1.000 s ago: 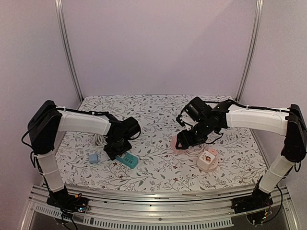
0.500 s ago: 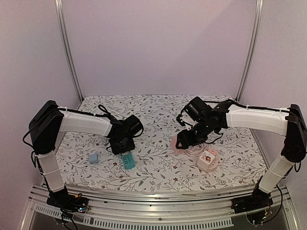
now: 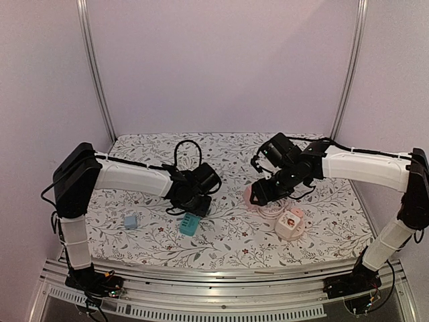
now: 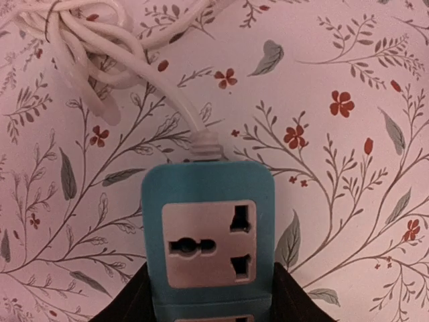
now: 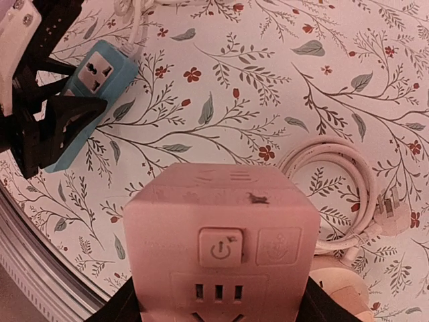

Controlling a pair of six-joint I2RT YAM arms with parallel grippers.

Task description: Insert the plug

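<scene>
The left gripper (image 4: 211, 303) clamps the blue power strip (image 4: 208, 231) near the middle of the front edge. The right gripper (image 5: 218, 303) grips a pink socket cube (image 5: 218, 225). The white plug (image 5: 392, 215) lies toward the right edge. Pin the strip flat, sockets up.

power strip (image 4: 208, 184): showing teal
cube socket (image 5: 221, 225): showing pale pink
tablecloth (image 4: 335, 60): wearing red flowers, grey leaves on white
</scene>
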